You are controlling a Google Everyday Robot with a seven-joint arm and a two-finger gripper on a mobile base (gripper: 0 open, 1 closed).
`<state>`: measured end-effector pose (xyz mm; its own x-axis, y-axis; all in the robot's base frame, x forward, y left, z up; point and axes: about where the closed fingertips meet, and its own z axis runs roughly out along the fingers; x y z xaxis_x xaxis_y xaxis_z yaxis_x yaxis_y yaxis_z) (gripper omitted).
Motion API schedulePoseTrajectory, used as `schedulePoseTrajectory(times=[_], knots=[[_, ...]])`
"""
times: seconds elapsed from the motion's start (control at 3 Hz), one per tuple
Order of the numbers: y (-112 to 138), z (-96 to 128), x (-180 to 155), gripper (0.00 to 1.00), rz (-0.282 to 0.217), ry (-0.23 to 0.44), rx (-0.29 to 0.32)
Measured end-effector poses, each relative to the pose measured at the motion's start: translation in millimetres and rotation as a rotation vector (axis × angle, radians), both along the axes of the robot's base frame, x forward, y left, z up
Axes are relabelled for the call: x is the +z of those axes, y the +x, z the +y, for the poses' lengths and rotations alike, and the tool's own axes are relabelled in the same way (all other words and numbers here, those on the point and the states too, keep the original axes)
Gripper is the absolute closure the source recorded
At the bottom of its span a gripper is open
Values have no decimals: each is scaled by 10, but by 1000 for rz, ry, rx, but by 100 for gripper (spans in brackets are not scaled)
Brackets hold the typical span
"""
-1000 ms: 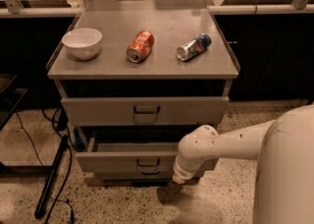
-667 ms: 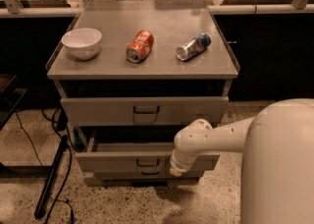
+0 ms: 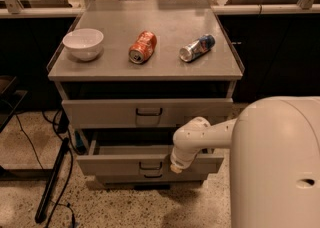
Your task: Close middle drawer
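Observation:
The middle drawer [image 3: 112, 165] is a wide grey drawer with a low front panel and a small centre pull. It stands pulled out from the grey cabinet [image 3: 150, 72], below the taller top drawer [image 3: 100, 113]. My gripper [image 3: 175, 168] is at the end of the white arm [image 3: 200, 137]. It sits against the drawer's front panel, just right of the pull. The lowest drawer front [image 3: 120, 178] shows just beneath.
On the cabinet top lie a white bowl [image 3: 83, 43], an orange can [image 3: 142, 47] and a blue and silver can [image 3: 197, 47], both cans on their sides. A black stand and cables [image 3: 52, 182] are on the floor at the left. My white body [image 3: 280, 167] fills the lower right.
The arm's end has moved left and slightly up along the middle drawer's front, toward the centre pull. The drawer stands out about as far as before.

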<state>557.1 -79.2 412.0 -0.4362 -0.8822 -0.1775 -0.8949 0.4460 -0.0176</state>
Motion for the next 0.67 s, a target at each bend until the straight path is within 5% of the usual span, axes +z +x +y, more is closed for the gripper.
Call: schedulePoseTrajectory(times=[0.33, 0.67], knots=[[70, 12, -41, 100, 4, 8, 8], [78, 14, -45, 85, 4, 9, 9]])
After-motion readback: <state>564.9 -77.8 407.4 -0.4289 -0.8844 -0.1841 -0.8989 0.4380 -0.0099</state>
